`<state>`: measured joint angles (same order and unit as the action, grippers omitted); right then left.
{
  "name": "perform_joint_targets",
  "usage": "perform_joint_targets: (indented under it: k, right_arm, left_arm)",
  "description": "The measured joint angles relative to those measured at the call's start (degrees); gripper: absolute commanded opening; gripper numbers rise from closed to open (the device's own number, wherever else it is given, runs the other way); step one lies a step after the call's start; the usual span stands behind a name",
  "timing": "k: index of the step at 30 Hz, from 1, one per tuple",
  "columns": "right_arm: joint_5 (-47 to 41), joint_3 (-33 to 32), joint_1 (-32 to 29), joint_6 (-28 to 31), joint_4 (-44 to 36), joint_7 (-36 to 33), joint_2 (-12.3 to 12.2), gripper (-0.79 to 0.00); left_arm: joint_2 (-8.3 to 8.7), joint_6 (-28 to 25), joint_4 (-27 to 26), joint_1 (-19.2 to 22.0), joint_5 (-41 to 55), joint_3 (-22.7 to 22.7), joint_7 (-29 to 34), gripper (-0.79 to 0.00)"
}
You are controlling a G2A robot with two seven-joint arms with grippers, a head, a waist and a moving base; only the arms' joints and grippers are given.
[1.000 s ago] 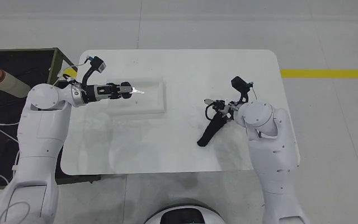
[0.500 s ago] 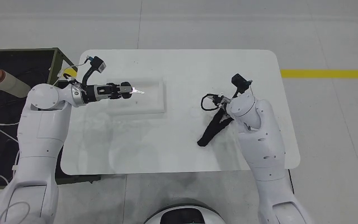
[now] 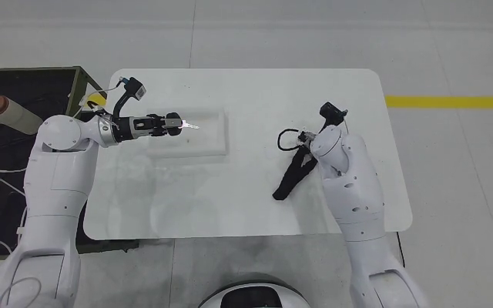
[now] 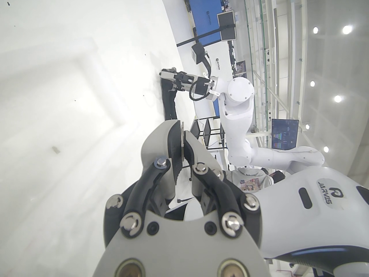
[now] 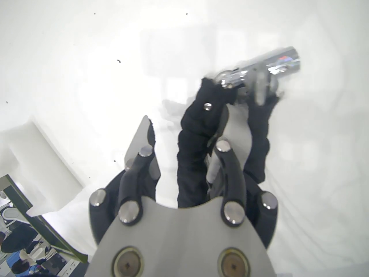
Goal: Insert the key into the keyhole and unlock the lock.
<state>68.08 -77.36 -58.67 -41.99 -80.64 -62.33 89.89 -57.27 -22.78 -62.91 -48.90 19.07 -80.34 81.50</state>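
The left gripper is hanging over the white tray toward the worktop's left side. Its fingers are pinching the key, blade pointing toward the lock. The lock is lying right of centre, well in from every edge, with bare worktop between it and the tray. The right gripper is sitting over the lock's black sleeve, fingers spread apart with the sleeve between them. Glare is washing out the chrome barrel, and no keyhole is making itself out. Since a second ago the right arm is swinging its elbow inward; the left is keeping still.
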Motion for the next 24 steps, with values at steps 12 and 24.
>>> perform_joint_targets:
  k: [12, 24]
  right_arm:
    - [-5.12, -5.56, -4.29, 19.13, -11.11, -19.00, 0.84, -0.785]
    - [-8.67, -0.79, -3.98, 25.70, -9.30, -25.66, -2.79, -0.785]
  left_arm:
    - [0.00, 0.00, 0.00, 0.00, 0.00, 0.00, 0.00, -0.785]
    - [0.00, 0.00, 0.00, 0.00, 0.00, 0.00, 0.00, -0.785]
